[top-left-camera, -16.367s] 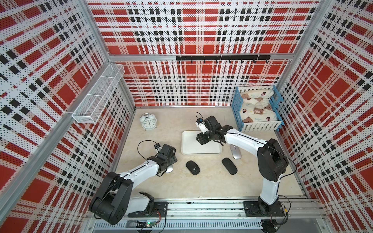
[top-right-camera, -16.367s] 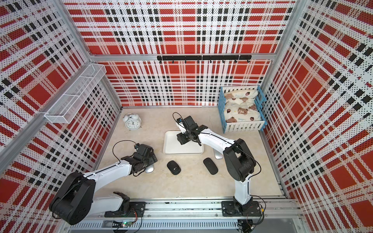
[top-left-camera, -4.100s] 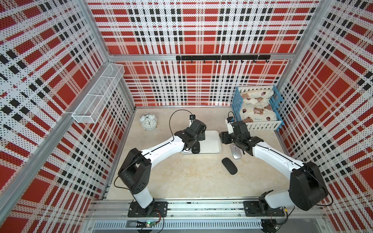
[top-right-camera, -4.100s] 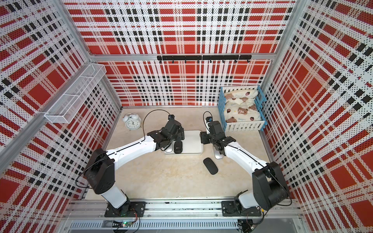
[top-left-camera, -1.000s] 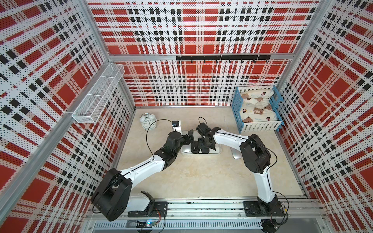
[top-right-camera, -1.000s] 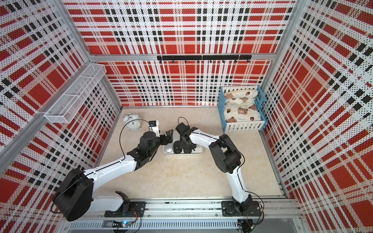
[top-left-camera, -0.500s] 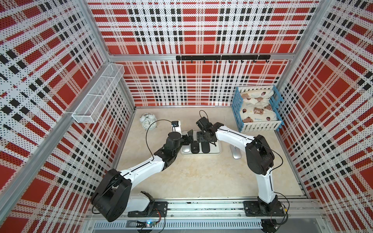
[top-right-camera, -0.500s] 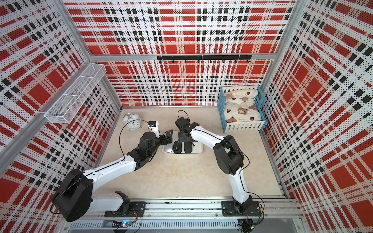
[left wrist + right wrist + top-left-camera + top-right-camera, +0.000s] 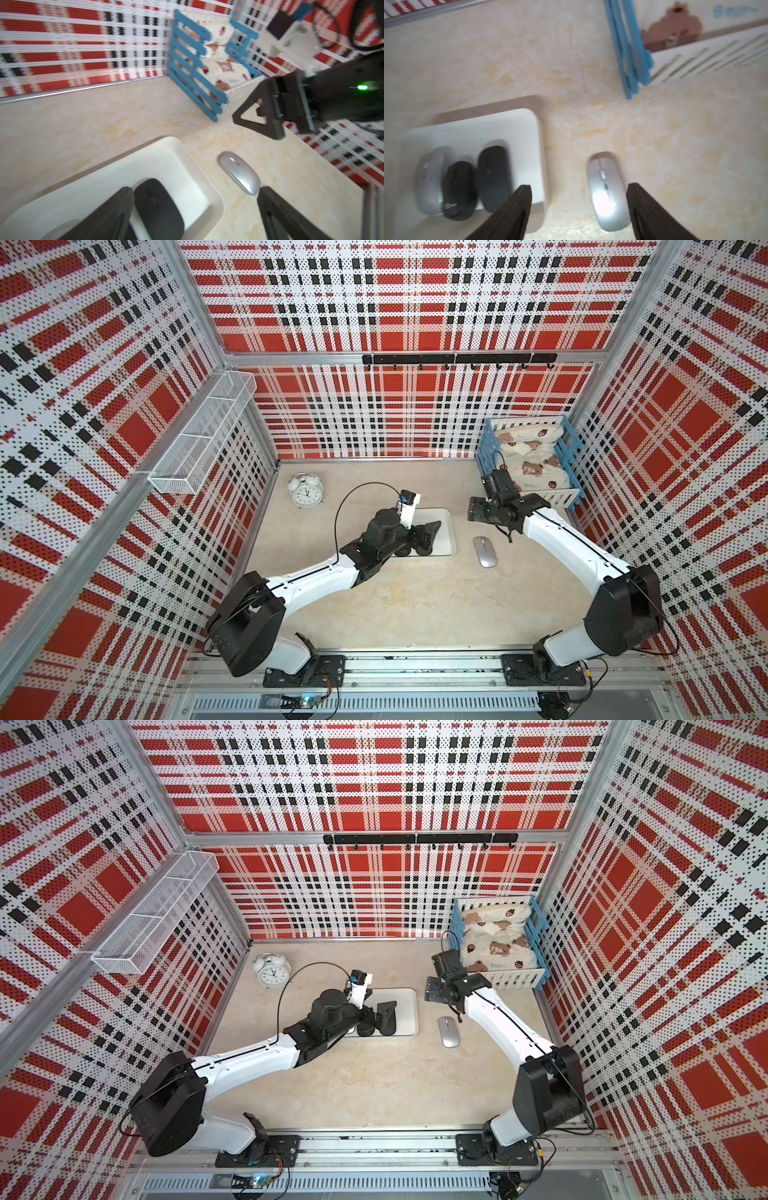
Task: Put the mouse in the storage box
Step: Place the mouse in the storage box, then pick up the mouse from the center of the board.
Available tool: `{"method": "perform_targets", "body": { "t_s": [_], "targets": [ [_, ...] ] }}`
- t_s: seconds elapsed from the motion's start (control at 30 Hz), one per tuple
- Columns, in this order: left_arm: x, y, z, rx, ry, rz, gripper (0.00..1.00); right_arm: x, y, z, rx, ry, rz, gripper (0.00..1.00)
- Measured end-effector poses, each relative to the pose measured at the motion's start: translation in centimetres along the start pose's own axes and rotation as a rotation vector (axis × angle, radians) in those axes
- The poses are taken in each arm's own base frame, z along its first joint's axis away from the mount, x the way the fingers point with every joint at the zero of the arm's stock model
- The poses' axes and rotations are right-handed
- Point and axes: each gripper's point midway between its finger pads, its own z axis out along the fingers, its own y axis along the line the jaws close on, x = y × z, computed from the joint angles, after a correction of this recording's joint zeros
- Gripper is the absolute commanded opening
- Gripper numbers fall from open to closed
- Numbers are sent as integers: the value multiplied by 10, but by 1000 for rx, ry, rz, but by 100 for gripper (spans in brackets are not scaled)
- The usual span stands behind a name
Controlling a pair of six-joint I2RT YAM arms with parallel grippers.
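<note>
Counter point(image 9: 415, 605) carries one storage box point(image 9: 444, 526) near its middle, half hidden beneath the left gripper point(image 9: 430, 537) in both top views. That gripper hovers over the box, jaws spread, grasping nothing; the right gripper point(image 9: 505, 510), nearer the counter's right edge, hangs released. Four mice — three side by side inside the box, blurred in the right wrist view: pale silver mouse point(image 9: 428, 180), black mouse point(image 9: 458, 191), dark grey mouse point(image 9: 494, 176). One loose silver mouse point(image 9: 485, 551) lies on the counter just beside the box.
</note>
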Motion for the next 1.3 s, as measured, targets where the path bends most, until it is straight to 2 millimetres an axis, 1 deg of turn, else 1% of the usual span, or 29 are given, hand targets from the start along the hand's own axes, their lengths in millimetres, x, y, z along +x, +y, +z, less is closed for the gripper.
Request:
{"method": "perform_targets", "body": {
  "t_s": [0.07, 0.17, 0.23, 0.3, 0.4, 0.53, 0.63, 0.7, 0.87, 0.97, 1.17, 1.3],
  "targets": [
    [5, -16, 5, 61, 19, 25, 100, 25, -14, 5, 24, 50, -39, 81],
    [17, -30, 10, 128, 52, 49, 100, 58, -24, 13, 27, 128, -82, 82],
    [25, -38, 13, 165, 72, 60, 100, 73, -29, 19, 21, 171, -96, 82],
    [31, -44, 16, 191, 89, 67, 100, 84, -31, 23, 8, 205, -109, 82],
    [34, -50, 20, 217, 100, 68, 100, 85, -28, 31, -11, 218, -124, 82],
    [32, -52, 24, 228, 97, 68, 100, 88, -26, 51, 1, 253, -148, 80],
    [31, -53, 24, 229, 93, 68, 100, 91, -29, 67, 37, 283, -161, 80],
    [31, -53, 24, 229, 93, 67, 100, 92, -32, 74, 65, 289, -164, 80],
    [30, -53, 24, 229, 87, 67, 100, 91, -36, 81, 91, 285, -154, 79],
    [30, -52, 25, 227, 89, 67, 100, 88, -32, 88, 80, 275, -148, 78],
    [32, -51, 28, 219, 92, 67, 100, 99, -29, 101, 71, 312, -142, 74],
    [28, -51, 29, 215, 80, 67, 100, 99, -28, 102, 67, 315, -124, 73]
  ]
}}
